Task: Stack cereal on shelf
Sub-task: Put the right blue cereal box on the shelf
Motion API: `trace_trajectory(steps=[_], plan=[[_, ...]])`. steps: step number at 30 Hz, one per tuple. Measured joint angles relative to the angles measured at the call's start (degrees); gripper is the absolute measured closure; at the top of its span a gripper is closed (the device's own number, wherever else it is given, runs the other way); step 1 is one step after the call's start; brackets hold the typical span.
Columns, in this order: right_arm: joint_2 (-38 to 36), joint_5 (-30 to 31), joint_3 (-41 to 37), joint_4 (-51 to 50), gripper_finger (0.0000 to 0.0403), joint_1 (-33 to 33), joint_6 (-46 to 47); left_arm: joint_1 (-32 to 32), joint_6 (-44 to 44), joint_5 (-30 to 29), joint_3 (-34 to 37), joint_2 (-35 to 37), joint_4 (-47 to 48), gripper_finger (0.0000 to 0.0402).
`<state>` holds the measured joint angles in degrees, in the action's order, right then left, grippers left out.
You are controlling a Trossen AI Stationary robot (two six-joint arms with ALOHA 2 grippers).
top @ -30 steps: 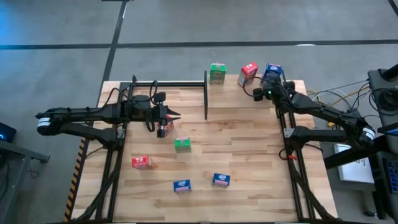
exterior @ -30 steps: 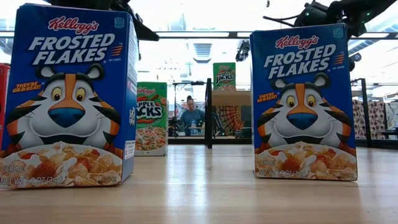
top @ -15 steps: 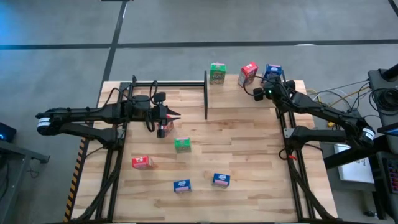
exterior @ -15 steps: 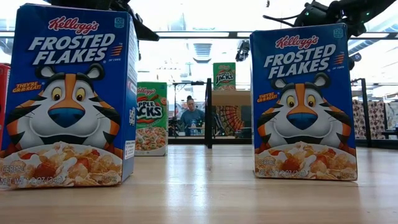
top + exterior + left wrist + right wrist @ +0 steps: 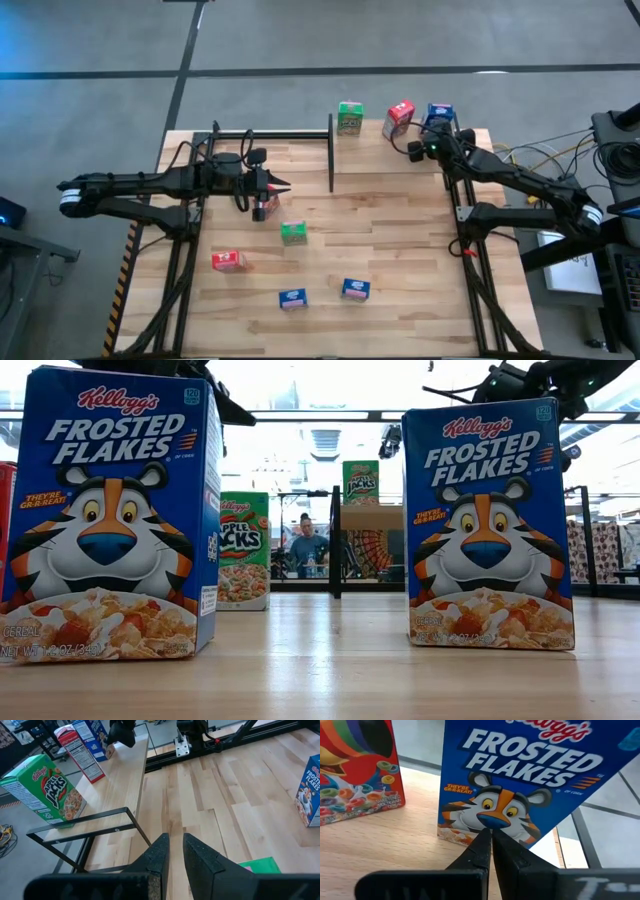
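Cereal boxes, high view: three stood on shelf [image 5: 400,150] — green [image 5: 350,118], red [image 5: 399,117], blue [image 5: 437,116]; five more lay on desk [image 5: 400,260]. Left tool [image 5: 283,186] hovered near red box [image 5: 261,207]. Left wrist view: its fingers [image 5: 159,856] nearly pressed together, pinching nothing. Right wrist view: right tool [image 5: 491,836] pressed together, empty, just before blue box. Judged step: between placements; next move calls for right tool.

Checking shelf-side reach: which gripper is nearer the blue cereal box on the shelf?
Right. The right gripper sits shut just in front of the blue box on the shelf. The left gripper is across the table, beyond the shelf's post.
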<state>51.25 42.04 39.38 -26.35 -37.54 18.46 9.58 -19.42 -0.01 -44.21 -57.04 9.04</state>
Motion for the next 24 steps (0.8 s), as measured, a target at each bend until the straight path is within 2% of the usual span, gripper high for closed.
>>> trace_trajectory(steps=[12,24], plan=[[3.2,0.3,0.0,1.5,0.0394,0.0,-1.4,0.0,0.0,0.0,0.0,0.0,0.0,0.0364],[3.1,2.0,0.0,1.8,0.0394,0.0,-2.6,0.0,0.0,0.0,0.0,0.0,0.0,0.0364]])
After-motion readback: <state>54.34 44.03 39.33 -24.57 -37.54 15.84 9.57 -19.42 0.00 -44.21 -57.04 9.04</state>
